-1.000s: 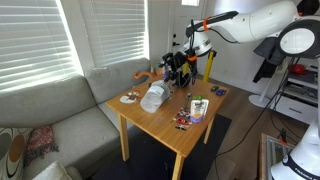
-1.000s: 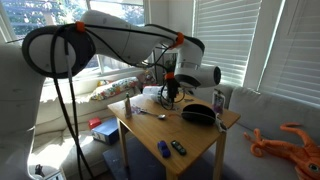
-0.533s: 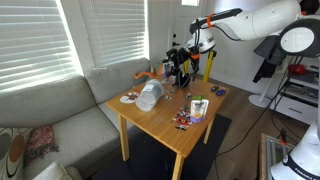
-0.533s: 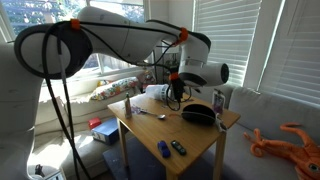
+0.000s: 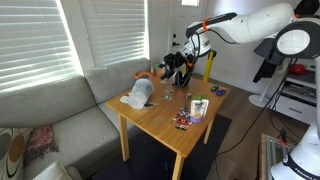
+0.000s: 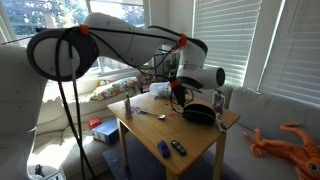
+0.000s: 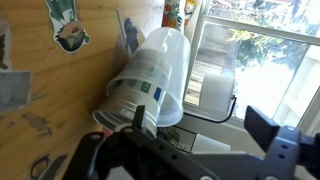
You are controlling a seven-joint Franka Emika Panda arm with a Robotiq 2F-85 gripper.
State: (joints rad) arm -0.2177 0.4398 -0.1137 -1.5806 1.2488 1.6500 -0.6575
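**Cup on its side near the table edge; gripper spread and empty**

The translucent white plastic cup (image 7: 150, 75) lies on its side on the light wooden table (image 7: 50, 90), close to the edge that faces the window. In an exterior view the cup (image 5: 138, 94) sits near the table corner beside the grey couch (image 5: 60, 120). Whether any part overhangs cannot be told. Its wider, banded end points toward the wrist camera. The gripper (image 7: 178, 138) hangs just short of the cup with its fingers held wide apart and nothing between them. No contact is visible.

Assessment: the cup has a second cup nested inside it and appears thin-walled and light. The wall is likely to flex under a hard squeeze, and the smooth curved surface is probably slippery. Resting on its round side, it is judged free to roll, and the nearby edge makes that a hazard. The firmest hold would be across the body near the banded end, where the wall looks stiffest, with the fingers square to the cup's axis and light pressure. Paper stickers (image 7: 65, 28) lie flat beside it and do not obstruct
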